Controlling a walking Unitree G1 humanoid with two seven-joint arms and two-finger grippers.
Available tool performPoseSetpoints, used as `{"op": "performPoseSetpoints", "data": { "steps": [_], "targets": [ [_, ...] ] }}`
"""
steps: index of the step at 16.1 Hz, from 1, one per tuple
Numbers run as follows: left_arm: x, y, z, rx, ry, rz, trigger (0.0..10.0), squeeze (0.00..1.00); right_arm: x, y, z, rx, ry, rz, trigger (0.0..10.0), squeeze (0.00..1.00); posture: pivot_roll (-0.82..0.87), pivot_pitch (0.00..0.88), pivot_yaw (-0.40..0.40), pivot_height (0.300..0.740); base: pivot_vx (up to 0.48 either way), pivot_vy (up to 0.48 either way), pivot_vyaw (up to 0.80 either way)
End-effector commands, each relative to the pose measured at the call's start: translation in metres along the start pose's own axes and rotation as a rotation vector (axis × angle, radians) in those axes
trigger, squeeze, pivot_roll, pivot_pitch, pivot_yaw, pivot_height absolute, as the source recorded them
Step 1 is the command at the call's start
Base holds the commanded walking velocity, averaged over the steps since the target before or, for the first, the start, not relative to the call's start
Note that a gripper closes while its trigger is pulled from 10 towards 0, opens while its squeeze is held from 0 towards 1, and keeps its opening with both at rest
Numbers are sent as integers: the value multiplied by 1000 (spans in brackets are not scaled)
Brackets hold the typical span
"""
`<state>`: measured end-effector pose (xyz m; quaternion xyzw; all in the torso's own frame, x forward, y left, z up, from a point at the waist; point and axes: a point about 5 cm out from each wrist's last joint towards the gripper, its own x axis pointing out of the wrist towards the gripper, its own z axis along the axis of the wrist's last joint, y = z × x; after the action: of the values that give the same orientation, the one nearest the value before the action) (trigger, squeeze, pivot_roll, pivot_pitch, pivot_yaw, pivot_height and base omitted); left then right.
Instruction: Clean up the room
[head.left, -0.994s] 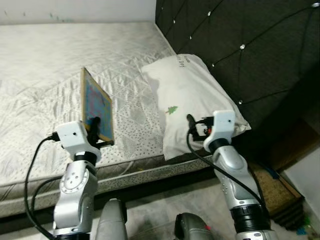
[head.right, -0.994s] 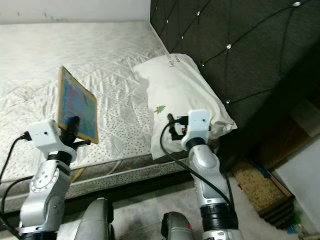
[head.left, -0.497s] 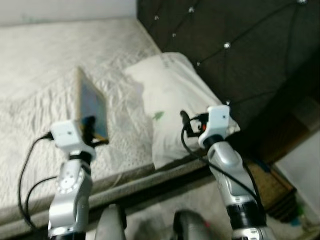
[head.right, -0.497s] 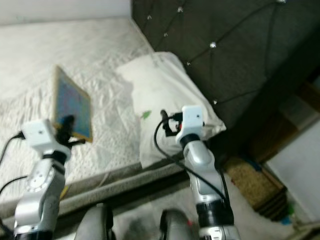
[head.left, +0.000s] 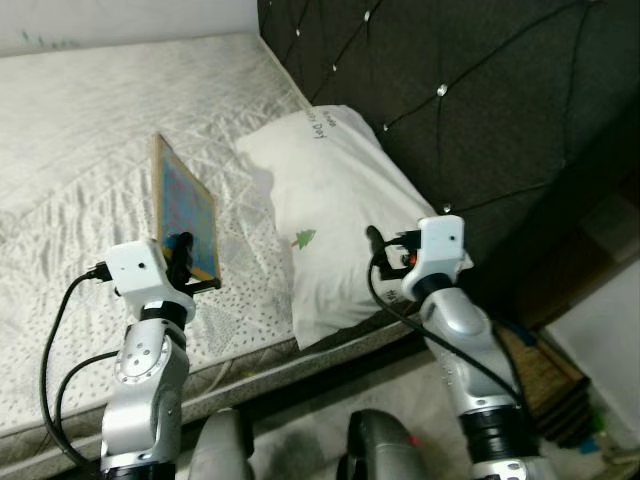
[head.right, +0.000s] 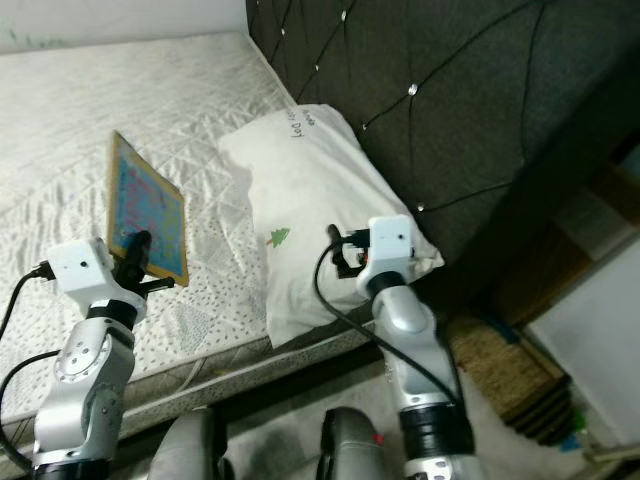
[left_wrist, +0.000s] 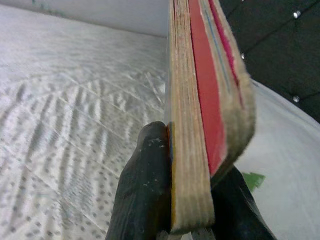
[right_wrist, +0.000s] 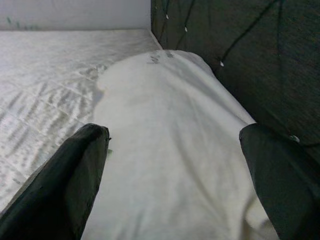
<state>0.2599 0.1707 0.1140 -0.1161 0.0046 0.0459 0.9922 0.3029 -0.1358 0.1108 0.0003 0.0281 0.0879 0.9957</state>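
My left gripper (head.left: 183, 250) is shut on the lower edge of a thin book (head.left: 184, 208) with a blue, colourful cover and tan edges, held upright above the bed. The left wrist view has the book's worn page edge (left_wrist: 192, 125) clamped between the black fingers (left_wrist: 145, 195). My right gripper (head.left: 378, 243) is open and held over the near end of a white pillow (head.left: 330, 200) with a small green tree print. In the right wrist view the pillow (right_wrist: 170, 150) lies between the spread fingers (right_wrist: 75, 175).
A white quilted mattress (head.left: 80, 150) spreads out to the left. A dark tufted headboard (head.left: 450, 90) rises behind the pillow. A brown mat (head.left: 545, 365) lies on the floor at the right, beside a pale wall or cabinet (head.left: 610, 340).
The camera has swung, so the bed and pillow sit differently in the picture. Both arms have moved with the camera, the left still holding the book, the right still open over the pillow.
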Motion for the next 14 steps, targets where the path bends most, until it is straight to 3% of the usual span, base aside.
{"op": "performPoseSetpoints", "data": {
  "steps": [1,5,14],
  "targets": [
    [2,-10,7,-1,-36,-36,10000,0,-1,-4,2,6,-7,-13,10000,0,-81,66,-53,642,0,0,0],
    [3,-9,8,2,-40,-29,10000,0,0,-4,1,3,-4,-14,10000,0,-81,60,-54,582,0,0,0],
    [4,-5,12,-15,-64,-19,10000,0,0,-4,-2,1,15,6,10000,0,-77,50,-60,582,0,0,0]
  ]
}}
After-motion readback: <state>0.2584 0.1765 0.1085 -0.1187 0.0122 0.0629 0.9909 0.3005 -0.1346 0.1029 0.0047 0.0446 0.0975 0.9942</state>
